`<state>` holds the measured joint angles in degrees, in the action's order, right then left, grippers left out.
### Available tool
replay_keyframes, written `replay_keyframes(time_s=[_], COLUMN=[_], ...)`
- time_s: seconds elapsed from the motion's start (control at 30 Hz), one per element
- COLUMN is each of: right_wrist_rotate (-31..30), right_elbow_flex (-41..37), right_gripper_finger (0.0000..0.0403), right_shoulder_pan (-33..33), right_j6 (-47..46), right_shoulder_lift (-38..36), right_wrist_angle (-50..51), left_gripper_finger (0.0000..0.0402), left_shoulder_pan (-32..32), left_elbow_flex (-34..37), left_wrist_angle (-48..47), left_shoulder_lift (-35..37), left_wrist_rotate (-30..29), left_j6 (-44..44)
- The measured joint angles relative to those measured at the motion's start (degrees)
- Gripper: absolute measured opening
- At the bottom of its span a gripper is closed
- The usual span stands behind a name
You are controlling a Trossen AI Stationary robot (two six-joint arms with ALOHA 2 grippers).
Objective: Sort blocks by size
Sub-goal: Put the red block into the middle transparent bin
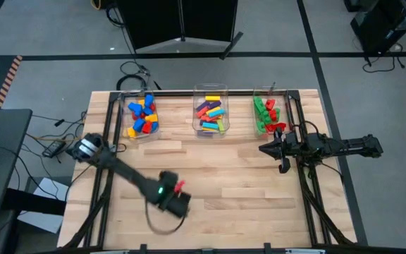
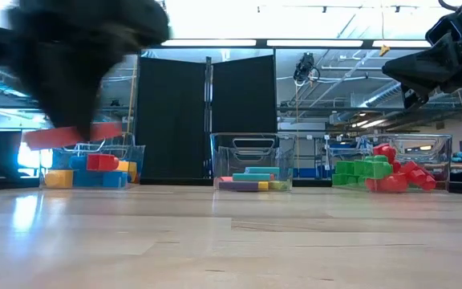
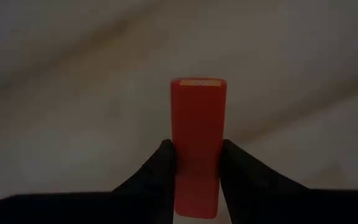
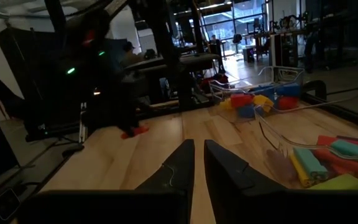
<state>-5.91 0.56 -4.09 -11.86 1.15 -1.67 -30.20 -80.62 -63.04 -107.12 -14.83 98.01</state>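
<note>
We see a long red block (image 3: 197, 146) pinched by the left end effector (image 3: 196, 168) above the near-left table (image 1: 245, 187). The remaining blocks (image 1: 211, 113) fill three clear bins (image 1: 210, 130) along the far edge. The right end effector (image 4: 198, 163), fingers nearly together, hovers near the rightmost bin.

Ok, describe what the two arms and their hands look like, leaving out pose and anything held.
Both arms are dark, nearly black, built of slim jointed segments. The left arm has a silver-grey joint housing near its base and a small green light by the wrist; a thin black cable loops under the left hand. The right hand ends in two tapering matte-black fingers, and cables run along the right arm.
</note>
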Motion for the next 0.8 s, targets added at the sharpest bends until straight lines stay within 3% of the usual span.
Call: replay_keyframes(time_s=[0.3, 0.57, 0.8], right_wrist_rotate=[0.0, 0.0, 0.0], right_elbow_flex=[0.0, 0.0, 0.0], right_gripper_finger=[0.0043, 0.0048, 0.0044], right_shoulder_pan=[0.0, 0.0, 0.0], right_j6=[0.0, 0.0, 0.0], right_shoulder_lift=[0.0, 0.0, 0.0], right_wrist_angle=[0.0, 0.0, 0.0], left_gripper_finger=[0.0104, 0.0105, 0.0105], left_shoulder_pan=[23.3, 40.7, 52.6], left_elbow_flex=[-0.9, -13.1, -21.2], left_wrist_angle=[6.9, 11.5, 19.2], left_shoulder_lift=[3.0, 3.2, 0.9], left_wrist_rotate=[-2.8, -2.5, 8.1], left_j6=[-38.9, -69.1, -84.7])
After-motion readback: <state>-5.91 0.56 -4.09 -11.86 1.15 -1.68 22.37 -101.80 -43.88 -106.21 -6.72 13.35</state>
